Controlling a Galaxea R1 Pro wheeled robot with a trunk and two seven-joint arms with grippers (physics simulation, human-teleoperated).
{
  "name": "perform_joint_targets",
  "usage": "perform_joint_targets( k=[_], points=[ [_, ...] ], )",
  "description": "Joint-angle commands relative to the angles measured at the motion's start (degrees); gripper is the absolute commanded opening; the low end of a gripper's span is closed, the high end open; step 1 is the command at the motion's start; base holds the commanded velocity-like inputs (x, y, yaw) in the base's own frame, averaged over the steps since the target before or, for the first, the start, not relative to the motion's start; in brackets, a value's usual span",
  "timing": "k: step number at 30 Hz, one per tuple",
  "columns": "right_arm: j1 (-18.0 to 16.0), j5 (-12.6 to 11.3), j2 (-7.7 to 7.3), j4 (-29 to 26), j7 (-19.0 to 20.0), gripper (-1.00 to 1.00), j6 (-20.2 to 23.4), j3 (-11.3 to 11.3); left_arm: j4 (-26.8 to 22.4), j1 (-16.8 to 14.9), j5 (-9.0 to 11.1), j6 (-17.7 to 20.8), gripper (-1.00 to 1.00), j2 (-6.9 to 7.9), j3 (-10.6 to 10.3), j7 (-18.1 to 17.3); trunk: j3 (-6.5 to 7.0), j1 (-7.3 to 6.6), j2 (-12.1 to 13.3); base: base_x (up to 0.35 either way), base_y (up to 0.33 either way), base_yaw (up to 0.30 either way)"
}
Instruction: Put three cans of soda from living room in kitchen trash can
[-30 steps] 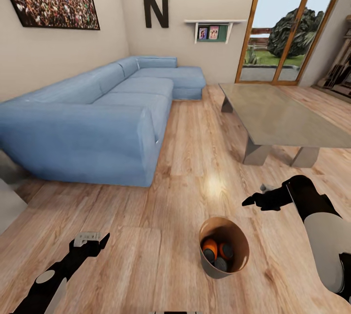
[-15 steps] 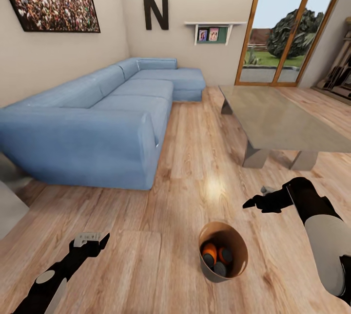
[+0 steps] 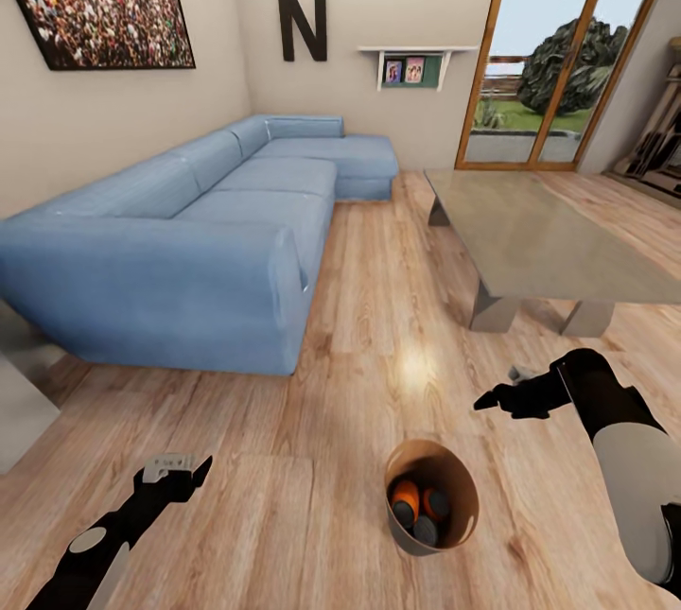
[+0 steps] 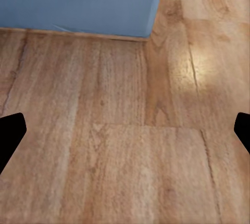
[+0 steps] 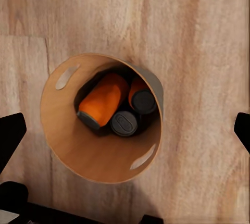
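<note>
Wood floor (image 3: 378,288) everywhere, light planks, glare patch between sofa and bin. Trash can (image 3: 461,495) stands upright on the floor in the living room, low in the head view, nearer the right arm than the left. Tan rim with cut-out handle holes (image 5: 67,76), brown inside, grey outer wall showing on one side.

All three soda cans (image 5: 117,107) are inside the bin, at the bottom, bunched and touching. One orange can (image 5: 102,100) lies tilted on its side, a second orange one (image 5: 139,95) just beside it with its dark top facing up, and a third (image 5: 124,123) shows mostly its grey top; body colour of that one is hard to call from here, probably dark.

Right gripper (image 3: 492,396) hangs above the floor up and to the right of the bin, not touching it, nothing held. In its wrist view both fingertips (image 5: 10,135) sit at opposite frame edges, so the fingers are spread wide, with the bin directly below between them.

Left gripper (image 3: 175,473) is well apart from the bin, over bare floor near the sofa corner (image 4: 78,2). Fingers spread wide too, holding nothing.

Blue L-shaped sofa (image 3: 208,222) along the left wall, grey coffee table (image 3: 530,232) on the right, black letter N (image 3: 302,22) on the far wall.
</note>
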Motion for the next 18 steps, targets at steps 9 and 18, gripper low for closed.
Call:
perform_joint_targets(
  k=[9,18],
  points=[
    [2.64,0.03,0.23,-0.5,-2.84,1.0,-3.8,0.22,0.25,0.0,-0.02,-0.04,1.0,0.0,0.04,0.08,1.62,-1.98,3.62,0.0,0.0,0.0],
    [7.49,-0.15,0.46,-1.84,-6.96,1.0,-8.38,0.17,1.37,0.0,-0.07,-0.37,1.0,0.0,-0.04,1.62,3.24,-3.96,7.23,0.0,0.0,0.0]
  ],
)
